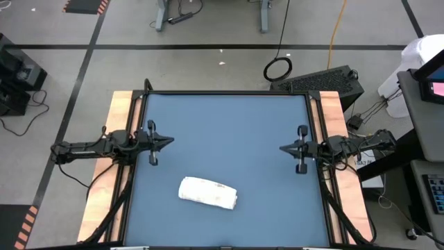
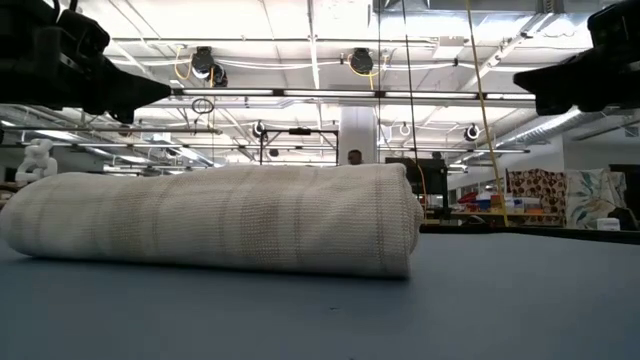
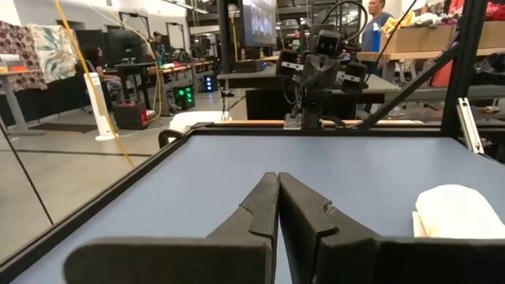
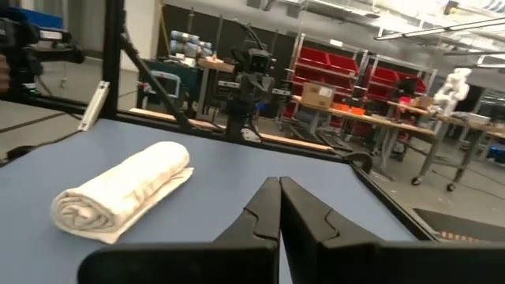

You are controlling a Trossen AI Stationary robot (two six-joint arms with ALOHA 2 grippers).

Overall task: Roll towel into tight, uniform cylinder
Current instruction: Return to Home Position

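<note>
The white towel (image 1: pixel 208 192) lies rolled into a cylinder on the blue mat (image 1: pixel 229 139), near the table's front edge, resting on its long side. In the low view the towel roll (image 2: pixel 220 230) fills the middle, and in the right wrist view the towel roll (image 4: pixel 126 189) shows its spiral end. My left gripper (image 1: pixel 171 140) is shut at the mat's left edge, well above the mat and far from the towel. My right gripper (image 1: pixel 282 148) is shut at the mat's right edge, also clear of the towel.
Wooden strips (image 1: pixel 119 111) run along both sides of the mat mostly outside its black frame (image 1: pixel 229 92). Beyond the table the room holds benches, shelves and people (image 3: pixel 379 16). Bare mat lies between the two grippers.
</note>
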